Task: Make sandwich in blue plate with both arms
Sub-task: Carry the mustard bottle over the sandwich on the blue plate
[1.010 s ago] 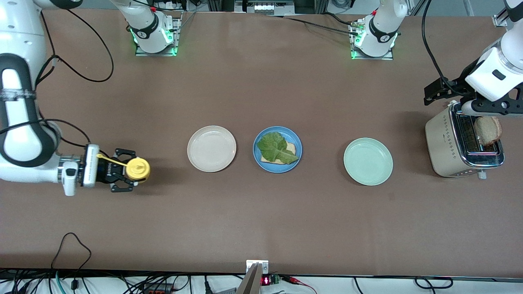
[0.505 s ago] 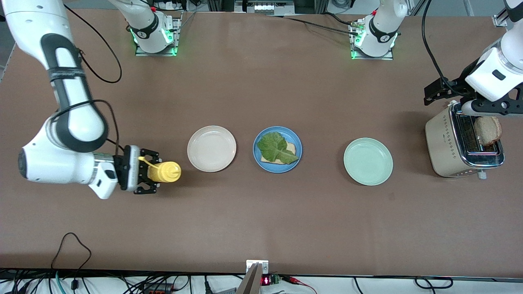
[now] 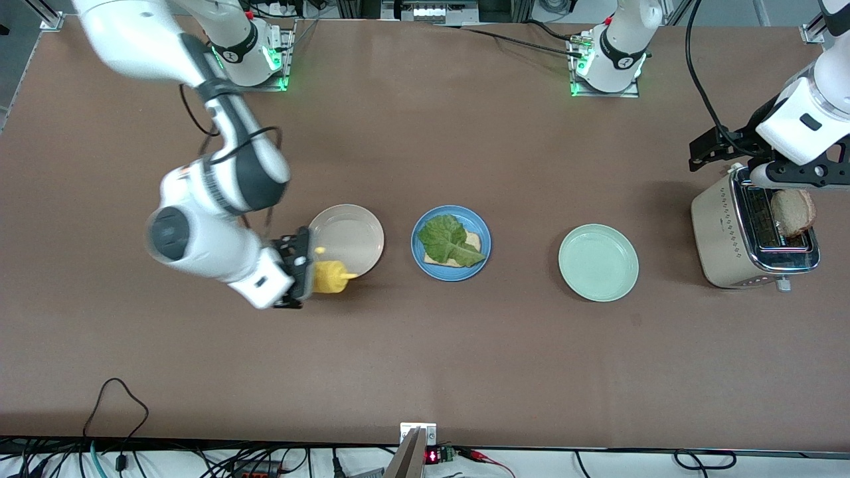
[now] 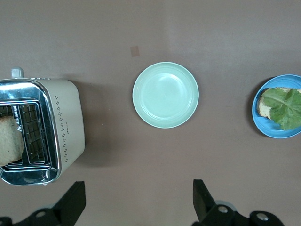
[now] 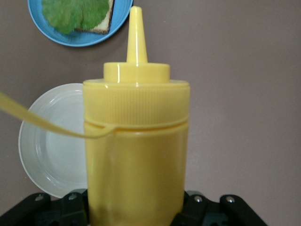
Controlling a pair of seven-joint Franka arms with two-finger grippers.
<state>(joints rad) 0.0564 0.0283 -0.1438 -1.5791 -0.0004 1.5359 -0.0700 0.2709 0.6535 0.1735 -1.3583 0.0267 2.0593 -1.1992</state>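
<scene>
brown table top [image 3: 425, 358] runs the full width of the front view, arm bases along its upper edge, cables along the lower edge.

progress, judged from layout: partly done. blue plate [image 3: 451, 243] sits mid-table between a cream plate [image 3: 344, 241] and a mint-green plate [image 3: 598, 262]. on the blue plate lies one bread slice [image 3: 471, 240] with a lettuce leaf [image 3: 450, 240] over most of it. no top slice on it yet, so the sandwich is open-faced. second slice [image 3: 792, 212] stands in the slot of the toaster [image 3: 750, 236] at the left arm's end of the table. left to do, as i read it: sauce on the lettuce, then fetch that slice and close the stack.

right gripper [image 3: 302, 267]: over the table at the edge of the cream plate, fingers pressed on the body of a yellow squeeze bottle [image 3: 330, 276]. right wrist view shows the bottle [image 5: 136, 155] filling the frame, nozzle aimed toward the blue plate [image 5: 79, 23], cap strap hanging loose at the side. nozzle is not yet over the lettuce; it is over the cream plate's rim.

left gripper [image 4: 136, 205]: over the table beside the toaster, above and close to the toast slice in the front view. left wrist view shows both fingers [image 4: 71, 202] spread wide, nothing between them. toaster [image 4: 40, 131], mint-green plate [image 4: 165, 94] and part of the blue plate [image 4: 278, 107] all lie in that view. this arm waits.
</scene>
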